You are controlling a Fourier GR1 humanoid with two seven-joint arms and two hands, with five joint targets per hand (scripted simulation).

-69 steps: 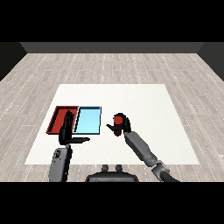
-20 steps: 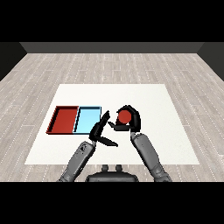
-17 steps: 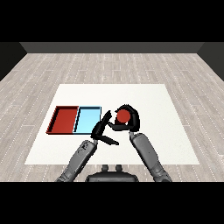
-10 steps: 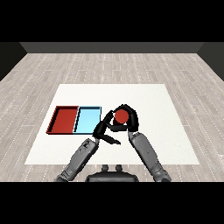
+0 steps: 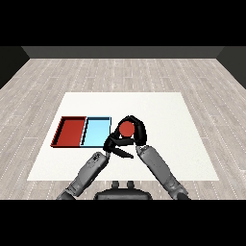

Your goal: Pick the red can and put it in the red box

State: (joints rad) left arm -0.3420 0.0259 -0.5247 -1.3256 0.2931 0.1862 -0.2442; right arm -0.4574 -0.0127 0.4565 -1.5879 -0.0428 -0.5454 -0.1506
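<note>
1. The small red cylindrical can [image 5: 126,129] sits just right of the light blue shallow tray [image 5: 96,132], raised off the white table [image 5: 163,110], its round top facing the camera.
2. The red shallow tray [image 5: 72,131] lies beside the blue tray, to its left; the can must travel that way.
3. The right hand [image 5: 138,133] curls its black fingers around the can.
4. The left hand [image 5: 114,145], just below the can, reaches up to it; whether it grips, I cannot tell.
</note>
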